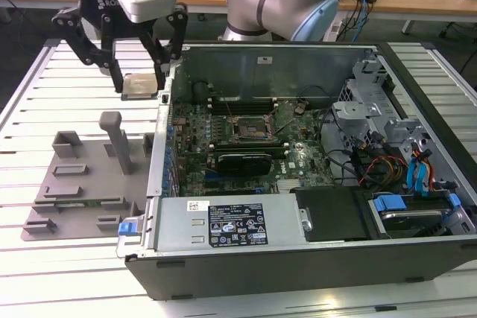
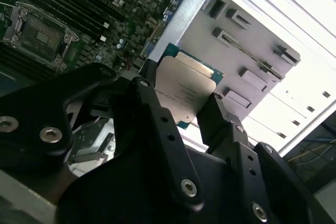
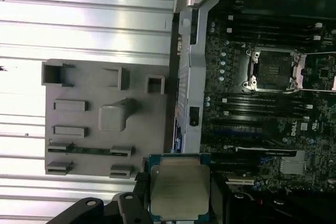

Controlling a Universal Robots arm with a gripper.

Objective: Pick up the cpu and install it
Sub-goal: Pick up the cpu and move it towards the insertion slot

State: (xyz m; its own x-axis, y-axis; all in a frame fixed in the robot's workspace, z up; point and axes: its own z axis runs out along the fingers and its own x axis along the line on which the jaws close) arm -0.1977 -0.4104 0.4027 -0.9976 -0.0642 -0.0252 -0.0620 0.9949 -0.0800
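While the jaws clamp the cpu [image 1: 141, 86], well apart from the socket [image 1: 250, 126]:
its thin edge grip may let it slip.

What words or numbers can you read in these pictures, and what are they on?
White label on the silver box: print too small to read.
Small sticker on the computer case's back wall: too small to read.
Top of the chip held in the gripper: faint print, too blurred to read.
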